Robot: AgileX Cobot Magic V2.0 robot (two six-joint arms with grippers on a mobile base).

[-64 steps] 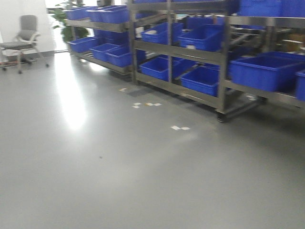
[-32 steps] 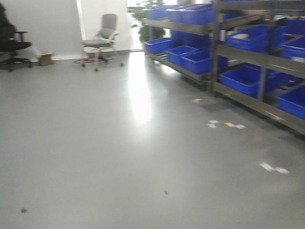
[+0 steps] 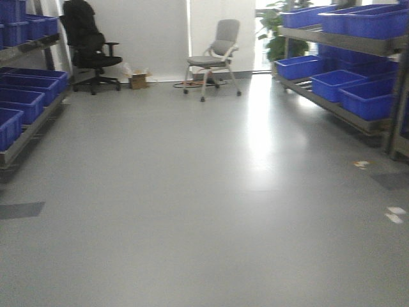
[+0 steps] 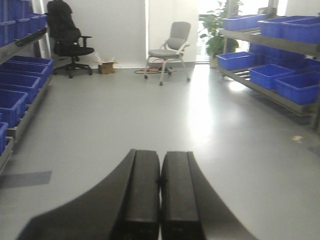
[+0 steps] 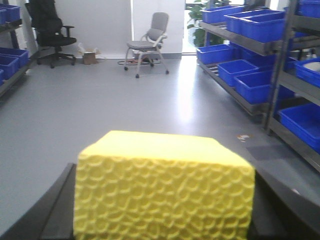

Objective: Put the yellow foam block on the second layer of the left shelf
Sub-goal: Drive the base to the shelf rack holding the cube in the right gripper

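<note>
The yellow foam block [image 5: 162,185] fills the lower middle of the right wrist view, its near face scalloped and its top smooth. My right gripper [image 5: 164,202] is shut on it, with a dark finger [image 5: 57,207] showing at each side. My left gripper [image 4: 160,167] is shut, its two black pads pressed together with nothing between them, pointing down the aisle. The left shelf [image 3: 29,125] runs along the left edge of the front view, carrying blue bins [image 3: 22,102] on its layers; it also shows as the left shelf [image 4: 25,112] in the left wrist view. Neither gripper appears in the front view.
A right-hand shelf [image 3: 348,39] with blue bins lines the right side. At the far wall stand a grey chair [image 3: 217,54], a black office chair [image 3: 86,45], a small cardboard box [image 3: 138,80] and a plant [image 3: 275,29]. Paper scraps [image 3: 395,214] lie on the grey floor.
The front view has swung left: the right-hand shelves slid toward the right edge, and the black chair and the left shelf came into view.
</note>
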